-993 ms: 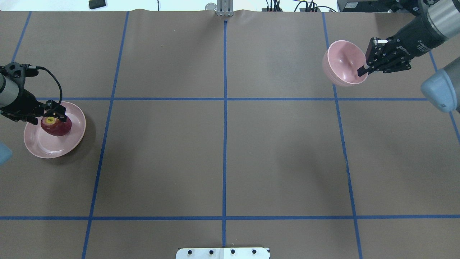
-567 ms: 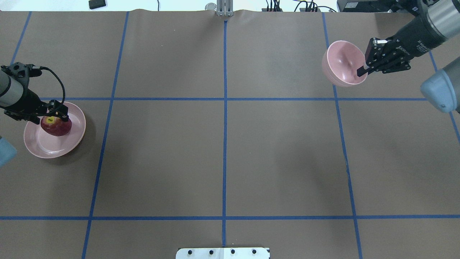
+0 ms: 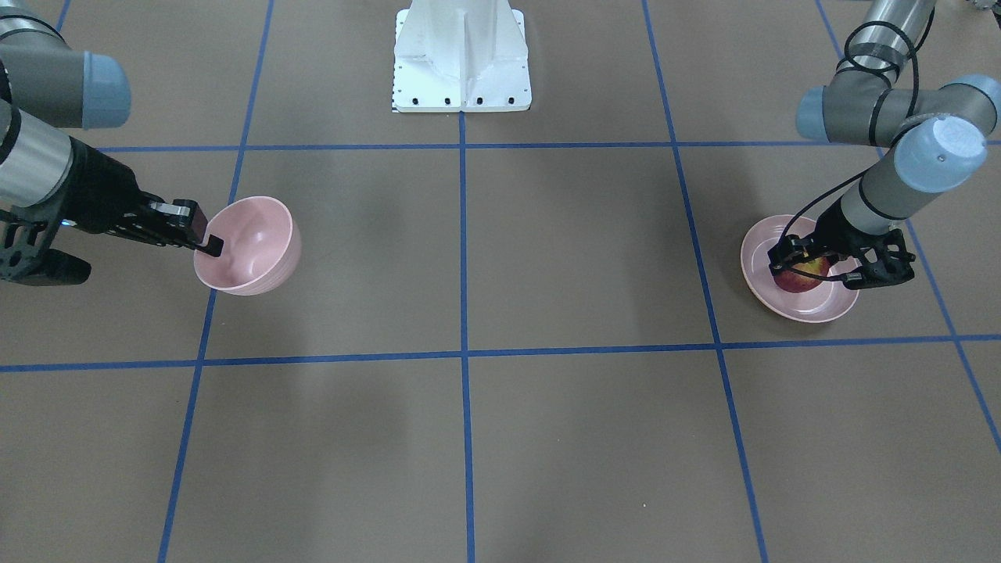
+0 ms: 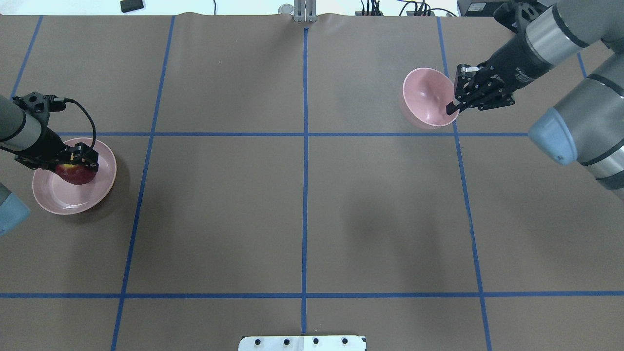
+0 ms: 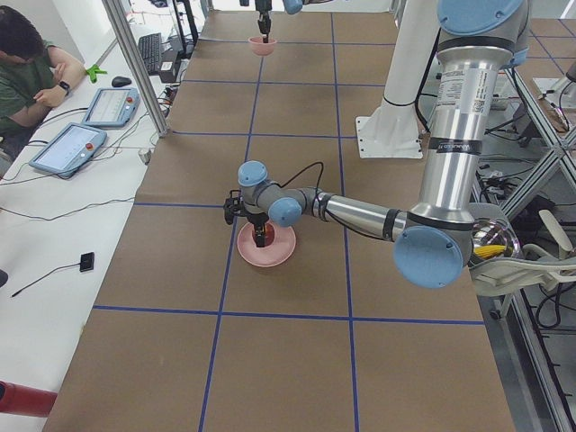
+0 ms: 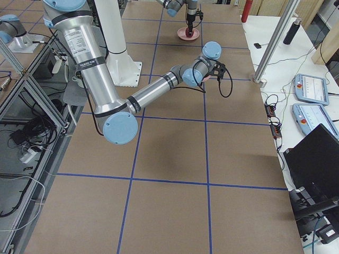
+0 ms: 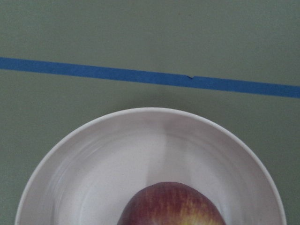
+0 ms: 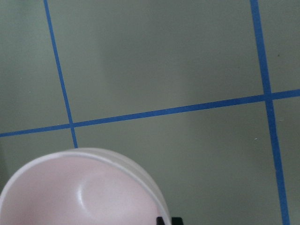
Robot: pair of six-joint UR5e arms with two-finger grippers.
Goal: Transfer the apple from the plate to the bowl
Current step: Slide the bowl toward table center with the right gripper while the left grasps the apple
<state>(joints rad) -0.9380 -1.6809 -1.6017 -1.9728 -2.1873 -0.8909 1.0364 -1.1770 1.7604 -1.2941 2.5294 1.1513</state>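
— Starting with the biggest thing: the brown surface [image 4: 302, 234] carries a wide pink plate [image 4: 61, 202] far out on the robot's left. The deep pink bowl [image 4: 426, 95] is well apart from it on the right.

— Who has the bowl?

— The right claw [image 4: 453, 107] is pinched on its rim, one finger inside, and the bowl is tilted.

— And the apple?

— The apple [image 4: 77, 175] sits near the middle of the plate. The left claw [image 4: 78, 165] straddles it from above, but I cannot tell whether the fingers are pressing on it or only standing beside it.

— How will it handle?

— Firm and fairly heavy for its size, I'd judge, with a smooth, waxy skin. Being round, it could roll on the shallow plate or squirt out of a grip set too high. A hard squeeze would bruise it.

— So where to hold?

— Across the widest part, fingers on opposite sides, below the shoulder. The bowl looks barely wider than the fruit, so it needs a centred, gentle drop
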